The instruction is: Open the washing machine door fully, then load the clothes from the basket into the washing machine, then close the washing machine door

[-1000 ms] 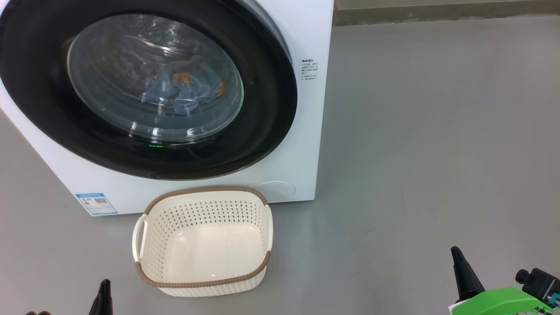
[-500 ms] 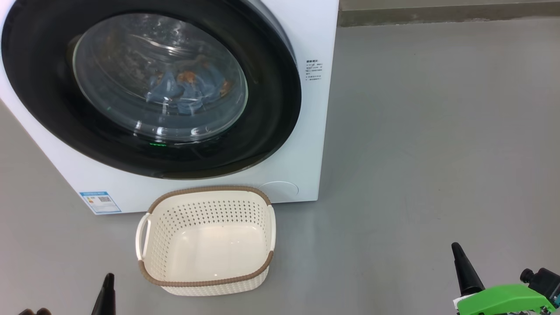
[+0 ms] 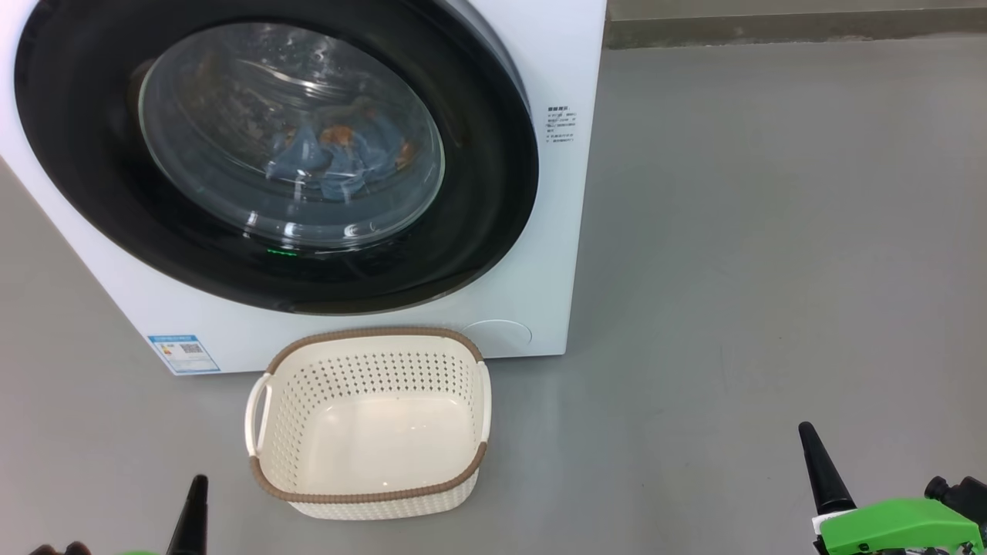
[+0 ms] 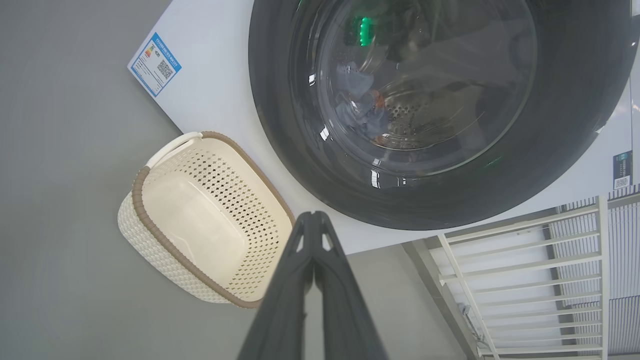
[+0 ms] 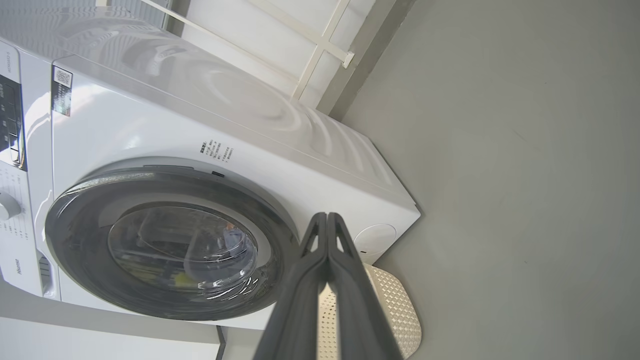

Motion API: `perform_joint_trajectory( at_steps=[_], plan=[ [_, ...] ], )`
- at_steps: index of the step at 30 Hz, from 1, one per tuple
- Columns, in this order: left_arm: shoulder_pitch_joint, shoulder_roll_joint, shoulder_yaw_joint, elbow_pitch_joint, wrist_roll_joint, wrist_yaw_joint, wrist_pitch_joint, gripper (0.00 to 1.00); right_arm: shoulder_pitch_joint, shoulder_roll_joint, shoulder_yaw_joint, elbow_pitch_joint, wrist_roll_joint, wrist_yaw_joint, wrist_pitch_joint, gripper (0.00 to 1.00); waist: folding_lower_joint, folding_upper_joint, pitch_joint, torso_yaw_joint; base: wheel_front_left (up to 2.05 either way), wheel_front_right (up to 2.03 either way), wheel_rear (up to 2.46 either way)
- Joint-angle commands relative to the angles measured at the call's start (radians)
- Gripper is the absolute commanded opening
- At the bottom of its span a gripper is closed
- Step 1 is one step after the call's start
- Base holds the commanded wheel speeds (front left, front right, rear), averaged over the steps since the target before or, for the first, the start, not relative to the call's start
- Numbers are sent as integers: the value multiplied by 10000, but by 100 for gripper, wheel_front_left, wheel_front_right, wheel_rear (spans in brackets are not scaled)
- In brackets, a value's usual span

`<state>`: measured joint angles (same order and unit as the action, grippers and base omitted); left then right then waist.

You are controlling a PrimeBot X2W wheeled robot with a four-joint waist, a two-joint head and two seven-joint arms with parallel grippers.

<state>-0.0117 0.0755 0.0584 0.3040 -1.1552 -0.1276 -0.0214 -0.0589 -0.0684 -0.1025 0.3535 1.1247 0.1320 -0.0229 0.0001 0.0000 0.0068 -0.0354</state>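
Both my grippers are clenched on nothing: left gripper (image 4: 313, 216) low near the basket (image 3: 370, 370), right gripper (image 5: 326, 216) off to the side over bare floor (image 3: 771, 231). The washing machine door (image 3: 277, 154) looks flush against the washing machine (image 3: 555, 62), the clothes (image 3: 339, 158) lie bunched behind its glass, and the basket stands empty just before the machine. The job looks done to me, so now I should check the rim seats evenly all round, fingers well clear.
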Motion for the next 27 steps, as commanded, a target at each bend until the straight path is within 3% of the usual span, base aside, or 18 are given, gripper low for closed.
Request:
perform_joint_trajectory(
  at_steps=[1,27],
  plan=[
    [-510,105,280,-297,-230,-6,67,0,-404,-63,116,-326,255,-6,76,0,0,0,-2,10,0,0,0],
    [-813,-99,447,-433,-2674,-12,802,0,-500,76,-26,-721,2858,-10,815,0,0,0,-39,206,0,0,0]
  ],
)
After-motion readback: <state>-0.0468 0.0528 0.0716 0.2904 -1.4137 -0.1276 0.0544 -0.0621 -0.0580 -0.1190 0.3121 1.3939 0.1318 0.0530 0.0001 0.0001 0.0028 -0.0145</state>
